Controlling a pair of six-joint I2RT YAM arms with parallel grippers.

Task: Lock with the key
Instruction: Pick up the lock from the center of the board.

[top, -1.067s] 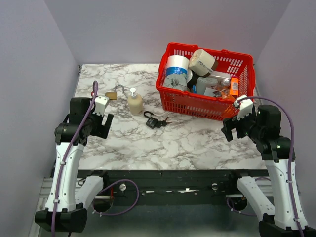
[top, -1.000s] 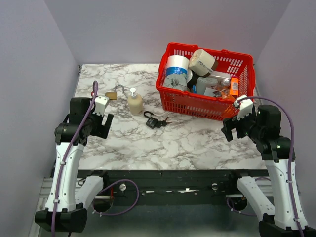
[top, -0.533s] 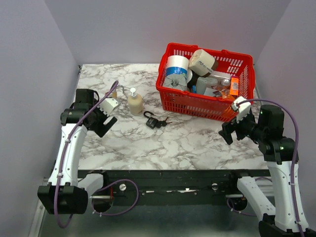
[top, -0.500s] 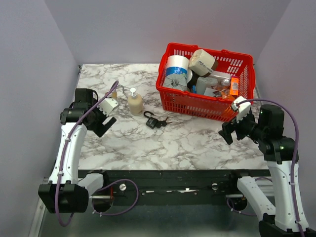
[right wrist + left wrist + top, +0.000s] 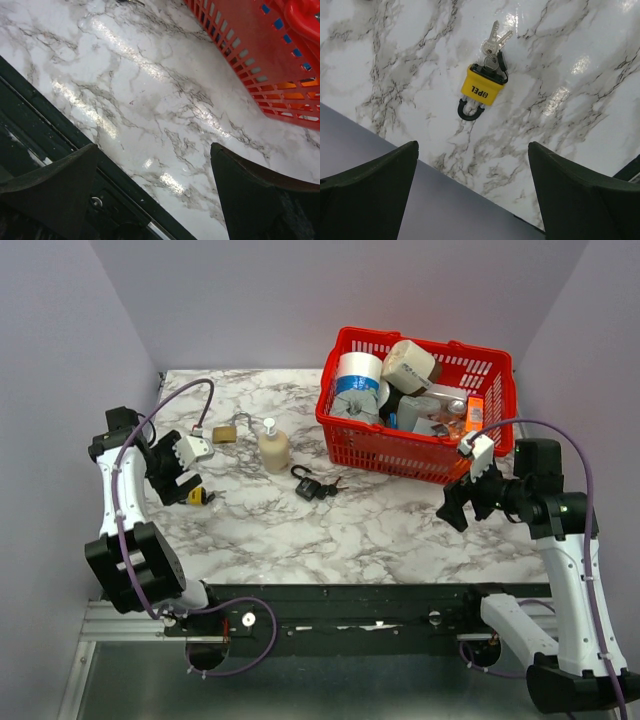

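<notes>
Yellow padlock [image 5: 481, 89] lies flat on the table [image 5: 580, 100], framed between the left fingers [image 5: 370, 190] in the wrist view. Those fingers are spread wide, empty, hanging above the lock and not touching it. Keys [image 5: 492, 42] fan out from the body's far end on a dark ring; one appears seated in the keyhole. Black shackle points back toward the fingers.

Right fingers [image 5: 50, 185] are also spread wide, holding nothing, over bare marble just beside the red basket [image 5: 260, 65].

Overhead: yellow padlock [image 5: 197, 497] sits close to the table's left edge, just under the left fingers [image 5: 178, 478]. Further out are a black padlock [image 5: 308, 486] with its own keys mid-table, a brass padlock [image 5: 224, 433] and a pump bottle [image 5: 272, 448] behind.

Step in hand, as I read it: approach, with no contact made. The next move probably calls for one set of fingers to come down and pin the yellow body while the other takes the key head and turns it. The right arm is well apart from the lock and would need to cross over.

Hard to tell: whether the shackle is seated or loose, which key is in the cylinder, and which of the three locks is meant.
</notes>
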